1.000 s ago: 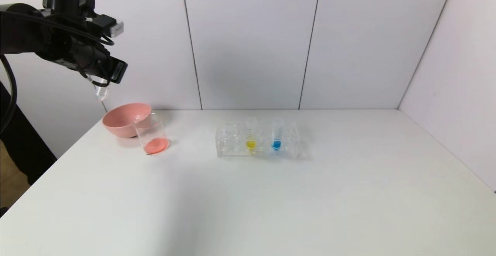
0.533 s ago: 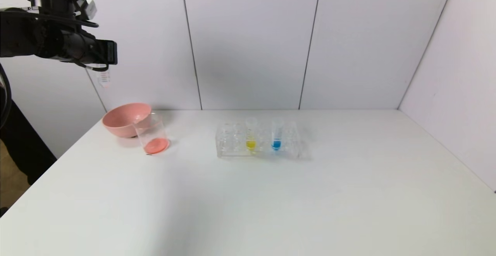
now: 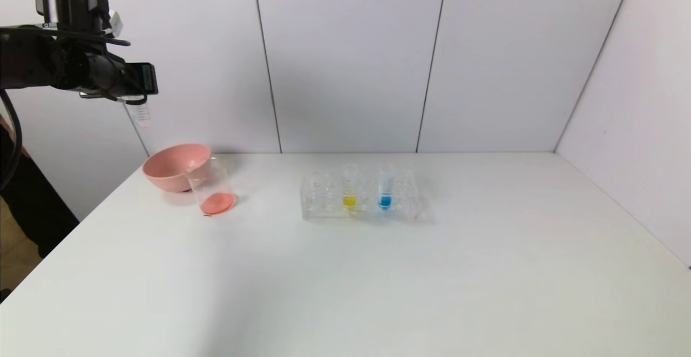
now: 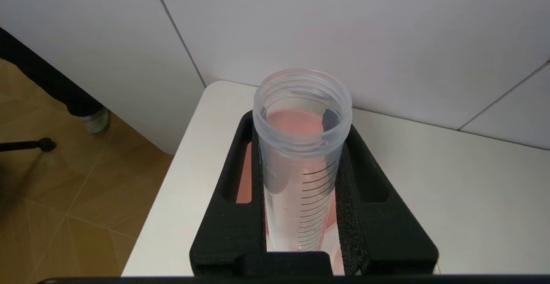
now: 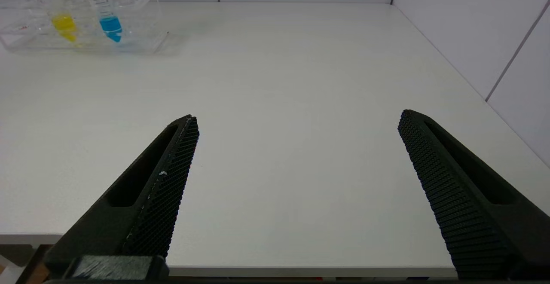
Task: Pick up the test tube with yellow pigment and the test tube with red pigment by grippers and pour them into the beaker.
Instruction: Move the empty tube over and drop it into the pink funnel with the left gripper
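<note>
Desk (image 3: 378,281), white, carries all items. Left tool (image 4: 300,215), raised above the desk's far-left corner, is clenched on the emptied red tube (image 4: 300,155), held upright over the bowl (image 3: 175,165). Right tool (image 5: 296,125) hangs released near the front edge. Rack (image 3: 360,197) at centre holds the yellow tube (image 3: 350,187) beside a blue tube (image 3: 385,187). Beaker (image 3: 212,188), just beside the bowl, contains red liquid.
</note>
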You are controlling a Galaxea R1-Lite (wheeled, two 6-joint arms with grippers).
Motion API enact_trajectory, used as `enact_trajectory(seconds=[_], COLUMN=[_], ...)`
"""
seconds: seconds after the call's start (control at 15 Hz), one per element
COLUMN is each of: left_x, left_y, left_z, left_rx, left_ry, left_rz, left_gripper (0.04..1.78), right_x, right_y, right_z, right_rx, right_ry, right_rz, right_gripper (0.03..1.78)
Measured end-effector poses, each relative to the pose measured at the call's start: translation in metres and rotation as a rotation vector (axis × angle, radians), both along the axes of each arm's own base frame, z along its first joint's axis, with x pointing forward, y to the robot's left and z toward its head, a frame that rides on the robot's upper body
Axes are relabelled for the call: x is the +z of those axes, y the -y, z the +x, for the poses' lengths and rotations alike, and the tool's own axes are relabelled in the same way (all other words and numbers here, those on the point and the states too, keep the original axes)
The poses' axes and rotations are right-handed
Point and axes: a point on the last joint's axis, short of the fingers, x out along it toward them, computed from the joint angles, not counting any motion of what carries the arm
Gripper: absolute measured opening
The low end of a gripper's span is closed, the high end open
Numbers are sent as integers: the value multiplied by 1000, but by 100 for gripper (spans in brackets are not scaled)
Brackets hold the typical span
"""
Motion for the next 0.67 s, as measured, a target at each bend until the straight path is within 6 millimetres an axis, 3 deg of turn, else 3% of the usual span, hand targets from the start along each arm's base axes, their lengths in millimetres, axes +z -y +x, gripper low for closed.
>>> enact_trajectory(seconds=[0.2, 0.67], left_x=[-15, -70], left_y=[-3, -18], left_z=[20, 66], left_rx=[-7, -55], left_ry=[45, 85], left_rz=[-50, -61], left_gripper=[47, 47], right_x=[0, 0], right_y=[0, 0], right_z=[0, 0], right_rx=[0, 0], right_ry=[0, 0], right_rz=[0, 0], right_gripper=[170, 170])
